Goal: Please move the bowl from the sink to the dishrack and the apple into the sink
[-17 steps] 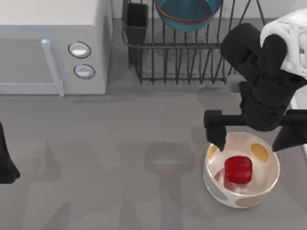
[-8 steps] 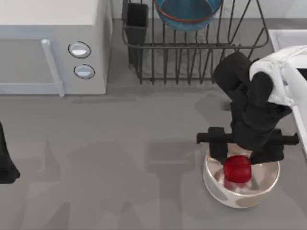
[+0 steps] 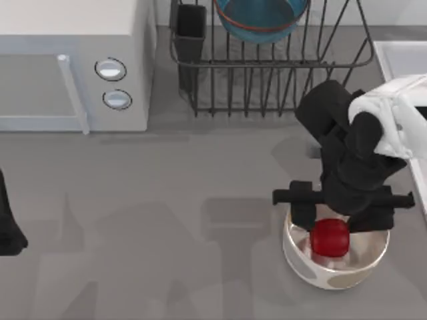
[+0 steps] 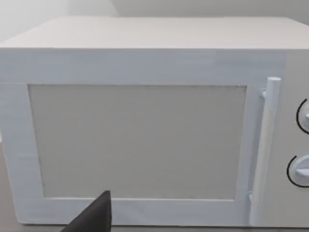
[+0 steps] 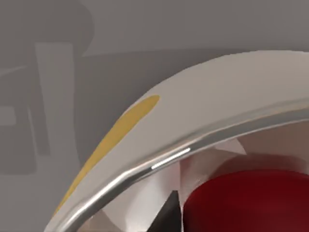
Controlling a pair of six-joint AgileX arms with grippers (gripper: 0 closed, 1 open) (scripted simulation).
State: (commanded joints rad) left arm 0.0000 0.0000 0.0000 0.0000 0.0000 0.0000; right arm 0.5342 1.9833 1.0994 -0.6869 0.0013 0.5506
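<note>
At lower right of the top view, the right gripper [image 3: 331, 215] has sunk slightly lower into the spotted cream bowl [image 3: 313, 271] since half a second ago, fingers closed in on the apple's sides. Apple: glossy red, stubby, resting inside that bowl. Left gripper [image 3: 8, 227] sits parked at left edge; finger state undeterminable. Farther up, the blue bowl [image 3: 260, 19] sits in the dishrack [image 3: 267, 80].

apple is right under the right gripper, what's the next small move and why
Probably lift the apple with the right gripper. Its fingers have already closed on the apple inside the spotted bowl, and the right wrist view shows a fingertip beside the red surface. The blue bowl sits in the dishrack, so the apple is what's left.
</note>
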